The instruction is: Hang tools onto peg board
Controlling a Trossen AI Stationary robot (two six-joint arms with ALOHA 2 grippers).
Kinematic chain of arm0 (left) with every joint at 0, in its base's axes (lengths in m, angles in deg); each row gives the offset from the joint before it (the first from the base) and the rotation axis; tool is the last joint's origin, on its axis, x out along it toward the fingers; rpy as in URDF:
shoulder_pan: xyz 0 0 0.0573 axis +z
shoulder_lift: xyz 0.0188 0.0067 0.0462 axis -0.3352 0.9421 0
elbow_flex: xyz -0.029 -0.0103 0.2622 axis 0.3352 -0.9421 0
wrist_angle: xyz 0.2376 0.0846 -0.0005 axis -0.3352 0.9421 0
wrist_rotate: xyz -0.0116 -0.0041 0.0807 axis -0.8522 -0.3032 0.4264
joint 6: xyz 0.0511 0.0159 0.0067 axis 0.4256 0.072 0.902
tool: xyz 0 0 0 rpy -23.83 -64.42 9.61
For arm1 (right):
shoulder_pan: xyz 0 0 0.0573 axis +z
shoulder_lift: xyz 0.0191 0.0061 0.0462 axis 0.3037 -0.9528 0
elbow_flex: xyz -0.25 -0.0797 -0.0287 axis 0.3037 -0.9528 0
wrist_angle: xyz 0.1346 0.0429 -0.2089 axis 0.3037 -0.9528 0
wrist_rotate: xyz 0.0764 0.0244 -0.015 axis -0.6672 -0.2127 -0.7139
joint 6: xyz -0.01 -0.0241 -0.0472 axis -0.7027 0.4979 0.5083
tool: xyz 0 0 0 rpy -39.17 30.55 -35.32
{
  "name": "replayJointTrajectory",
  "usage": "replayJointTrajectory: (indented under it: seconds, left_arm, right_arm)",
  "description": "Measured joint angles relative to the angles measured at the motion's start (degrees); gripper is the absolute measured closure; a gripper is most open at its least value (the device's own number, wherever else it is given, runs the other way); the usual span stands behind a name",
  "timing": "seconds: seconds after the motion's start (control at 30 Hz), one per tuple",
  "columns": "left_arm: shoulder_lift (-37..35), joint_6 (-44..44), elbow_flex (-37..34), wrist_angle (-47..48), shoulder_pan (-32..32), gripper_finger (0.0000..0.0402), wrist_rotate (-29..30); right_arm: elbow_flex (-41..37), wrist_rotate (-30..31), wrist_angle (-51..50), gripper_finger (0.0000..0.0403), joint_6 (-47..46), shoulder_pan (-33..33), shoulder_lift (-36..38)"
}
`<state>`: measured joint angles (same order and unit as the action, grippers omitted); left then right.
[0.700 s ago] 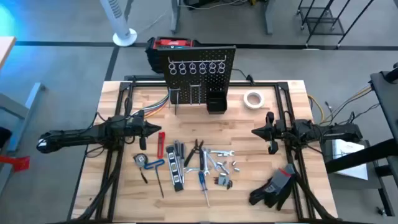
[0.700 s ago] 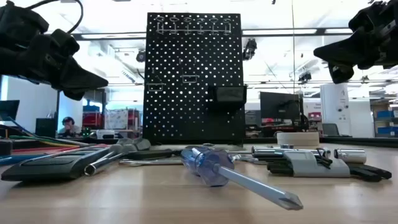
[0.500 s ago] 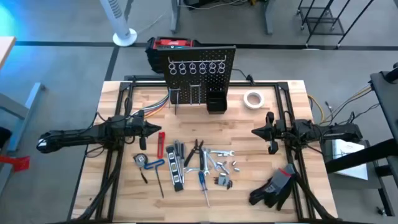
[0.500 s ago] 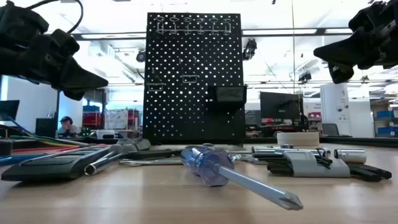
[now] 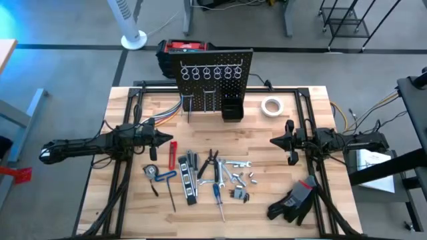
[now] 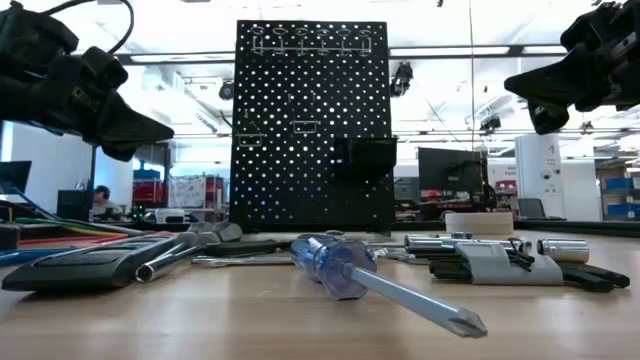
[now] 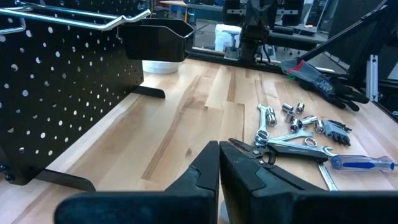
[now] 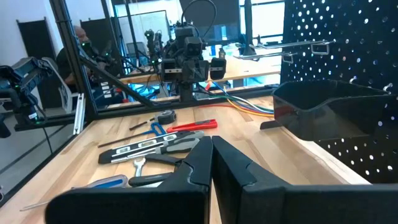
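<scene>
Both arms hover level over the bench point(image 5: 280, 160), reaching inward: the left hand point(image 5: 168, 139) at centre-left, the right hand point(image 5: 273, 141) at centre-right, each with fingers pressed together and empty. The tools point(image 5: 203, 175) lie scattered at lower centre. The peg board point(image 5: 215, 80) stands upper centre, a white tape roll point(image 5: 270, 106) to its right; black gloves point(image 5: 293, 201) lie lower right.

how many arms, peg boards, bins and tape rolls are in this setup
arms: 2
peg board: 1
bin: 1
tape roll: 1
total: 5
</scene>
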<state>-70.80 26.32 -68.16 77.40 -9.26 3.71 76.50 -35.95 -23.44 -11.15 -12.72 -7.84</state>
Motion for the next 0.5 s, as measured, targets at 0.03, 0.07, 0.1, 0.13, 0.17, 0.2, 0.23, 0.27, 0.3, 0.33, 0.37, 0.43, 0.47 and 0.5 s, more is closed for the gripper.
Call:
replayJointTrajectory:
  seconds: [0.03, 0.07, 0.1, 0.13, 0.17, 0.2, 0.23, 0.27, 0.3, 0.33, 0.37, 0.43, 0.47, 0.5]
  left_arm:
    - [0.00, 0.00, 0.00, 0.01, -0.01, 0.0401, 0.01]
    - [0.01, -0.01, 0.00, 0.00, 0.00, 0.0401, 0.01]
    - [0.00, 0.00, -0.02, 0.00, -0.02, 0.0401, 0.00]
    - [0.00, 0.00, 0.00, 0.01, -0.01, 0.0401, 0.02]
    - [0.01, 0.00, 0.00, 0.02, -0.01, 0.0401, 0.01]
    - [0.00, -0.01, -0.02, 0.01, -0.01, 0.0401, 0.00]
    - [0.00, -0.02, 0.00, 0.02, -0.02, 0.0401, 0.02]
    - [0.00, 0.00, -0.02, 0.00, 0.00, 0.0401, 0.02]
    - [0.00, 0.00, 0.00, 0.00, -0.02, 0.0401, 0.00]
    - [0.02, 0.00, -0.02, 0.02, 0.00, 0.0401, 0.02]
    - [0.00, 0.00, 0.00, 0.01, -0.01, 0.0401, 0.02]
    - [0.00, 0.00, 0.00, 0.02, 0.00, 0.0401, 0.01]
    - [0.00, 0.00, -0.01, 0.01, -0.01, 0.0401, 0.01]
    - [0.00, 0.00, -0.02, 0.00, 0.00, 0.0401, 0.02]
  right_arm:
    - [0.00, 0.01, 0.01, 0.0403, -0.01, 0.00, 0.00]
    - [0.00, 0.02, 0.02, 0.0403, -0.01, 0.00, -0.01]
    - [0.00, 0.02, 0.01, 0.0403, 0.01, 0.01, 0.01]
    - [0.00, 0.02, 0.00, 0.0403, 0.01, 0.01, -0.01]
    - [0.00, 0.01, 0.02, 0.0403, -0.01, 0.00, -0.01]
    - [0.00, 0.00, 0.01, 0.0403, -0.01, 0.01, 0.00]
    - [0.00, 0.02, 0.01, 0.0403, -0.01, 0.00, 0.00]
    - [0.00, 0.02, 0.02, 0.0403, -0.01, -0.01, -0.01]
    - [0.00, 0.02, 0.12, 0.0403, -0.01, -0.01, -0.01]
    - [0.00, 0.02, 0.70, 0.0403, 0.12, 0.01, -0.01]
    - [0.00, 0.79, 1.99, 0.0403, 0.64, 0.01, -0.01]
    - [0.00, 4.18, 6.38, 0.0403, 0.52, -0.01, 0.00]
    - [0.01, 4.66, 8.41, 0.0403, -0.89, -0.05, 0.01]
    - [0.02, 4.73, 10.25, 0.0403, -2.66, -0.03, 0.00]
